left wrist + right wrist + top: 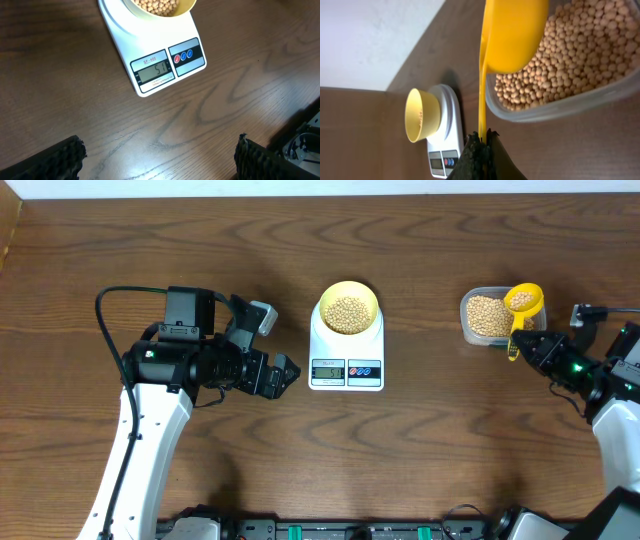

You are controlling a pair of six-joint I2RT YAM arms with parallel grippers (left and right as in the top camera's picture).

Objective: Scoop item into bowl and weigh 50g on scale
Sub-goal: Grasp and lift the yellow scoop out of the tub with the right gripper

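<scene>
- Left gripper (274, 345): jaws spread wide, over the dark wooden tabletop (430, 460), just left of the scale.
- White flat kitchen scale (346, 368), centre: the small pale yellow bowl (372, 297) of round beige beans (347, 313) sits on its far end.
- Clear rectangular plastic tub (470, 330), right: more beans.
- Right gripper (520, 345): jaws pinch the handle of the bright yellow scoop (523, 300), its cup over the tub.

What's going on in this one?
The right gripper is shut on the handle of a yellow scoop, held over the tub of beans with some beans in it. The bowl sits on the scale, partly filled with beans; the display seems to read 51. The left gripper is open and empty, over the table left of the scale.
</scene>
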